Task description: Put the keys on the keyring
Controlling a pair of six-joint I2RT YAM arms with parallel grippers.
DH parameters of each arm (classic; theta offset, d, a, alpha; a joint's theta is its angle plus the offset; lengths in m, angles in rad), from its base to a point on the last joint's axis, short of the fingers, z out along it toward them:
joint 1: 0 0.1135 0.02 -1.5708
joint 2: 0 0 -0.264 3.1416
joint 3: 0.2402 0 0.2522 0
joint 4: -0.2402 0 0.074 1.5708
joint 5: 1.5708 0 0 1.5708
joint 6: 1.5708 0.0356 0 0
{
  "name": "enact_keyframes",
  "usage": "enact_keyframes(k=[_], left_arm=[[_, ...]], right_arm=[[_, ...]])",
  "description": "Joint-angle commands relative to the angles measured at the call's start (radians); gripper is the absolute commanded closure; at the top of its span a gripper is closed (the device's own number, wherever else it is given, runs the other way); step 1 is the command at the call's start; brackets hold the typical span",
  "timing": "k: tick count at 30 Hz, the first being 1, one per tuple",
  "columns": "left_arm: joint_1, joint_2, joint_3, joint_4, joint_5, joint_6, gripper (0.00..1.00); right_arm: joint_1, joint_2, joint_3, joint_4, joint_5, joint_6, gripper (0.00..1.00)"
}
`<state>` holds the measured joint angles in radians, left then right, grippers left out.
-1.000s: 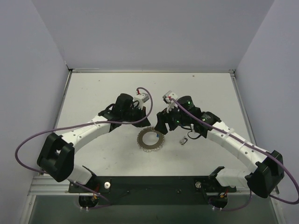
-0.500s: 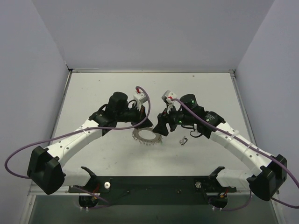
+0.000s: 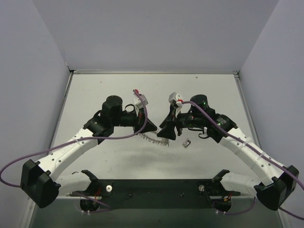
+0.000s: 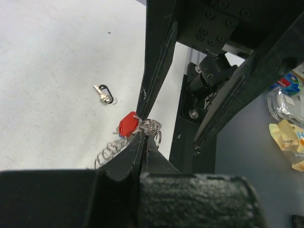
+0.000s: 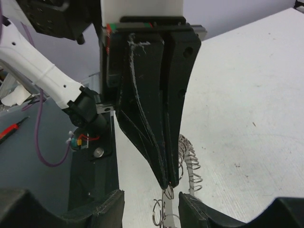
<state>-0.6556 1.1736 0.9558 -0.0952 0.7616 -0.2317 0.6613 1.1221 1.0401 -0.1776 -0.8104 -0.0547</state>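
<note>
Hanging lifted now, the keyring (image 3: 154, 138) is pinched by left end effector (image 4: 141, 126).

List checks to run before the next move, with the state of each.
1. Grip: left gripper jaws shut on keyring: ok.
2. Approach: right gripper jaws open beside keyring: ok.
3. Threading: red key on keyring: ok.
4. Lift: keyring fully off table: cannot tell.
5. Clearance: loose key lies on table, apart from both grippers: ok.
</note>
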Motion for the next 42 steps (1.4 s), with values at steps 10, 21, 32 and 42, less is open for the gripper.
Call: enact_keyframes(k=[10, 21, 32, 42], left_arm=[[-0.007, -0.065, -0.029, 0.219, 0.130, -0.046, 1.00], [-0.007, -0.071, -0.038, 0.261, 0.145, -0.075, 1.00], [-0.007, -0.055, -0.040, 0.330, 0.186, -0.121, 1.00], [-0.007, -0.054, -0.048, 0.390, 0.193, -0.155, 1.00]], right_arm=[[-0.034, -0.012, 0.038, 0.056, -0.214, -0.014, 0.57], [-0.040, 0.019, 0.047, 0.064, -0.237, -0.004, 0.70], [-0.049, 0.025, 0.038, 0.116, -0.245, 0.047, 1.00], [-0.051, 0.013, 0.032, 0.136, -0.251, 0.055, 0.83]])
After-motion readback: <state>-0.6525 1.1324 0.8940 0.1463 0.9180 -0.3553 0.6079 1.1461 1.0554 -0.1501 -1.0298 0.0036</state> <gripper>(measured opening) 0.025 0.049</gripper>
